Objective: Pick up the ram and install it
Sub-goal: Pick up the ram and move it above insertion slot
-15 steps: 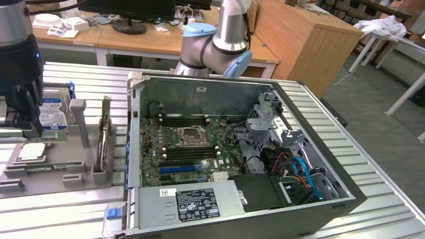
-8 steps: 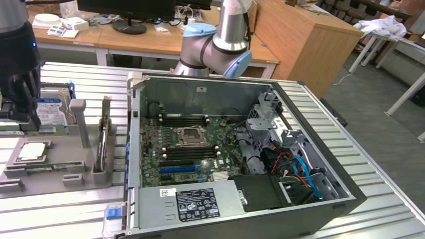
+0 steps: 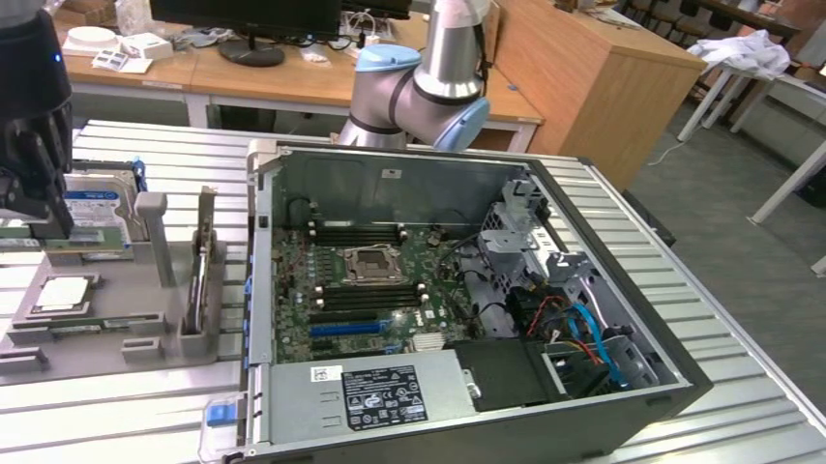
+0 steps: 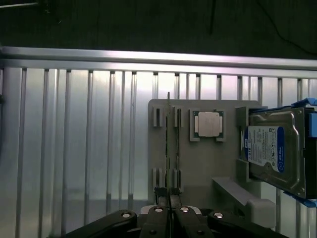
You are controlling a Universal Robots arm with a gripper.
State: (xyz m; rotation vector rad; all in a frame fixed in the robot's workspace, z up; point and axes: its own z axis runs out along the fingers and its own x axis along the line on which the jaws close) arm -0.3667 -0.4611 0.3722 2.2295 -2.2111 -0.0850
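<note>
Ram [image 4: 168,148] sits edge-on, pinched between the closed jaws.

So the ram [image 4: 168,144] is held on edge, clear above the holder [image 4: 198,173], right between the jaws and running straight out away from them. The processor chip [image 4: 208,123] lies flat in the holder below and to one side of the ram, and the hard drive [image 4: 270,148] sits further out on that same side, past the chip. The holder is on the table [image 4: 74,148]. The computer case [image 3: 387,184] is on the table too, well apart from the jaws, toward the exterior view's right. The motherboard [image 3: 374,290] lies inside it and the arm [image 3: 427,87] is behind it.
</note>
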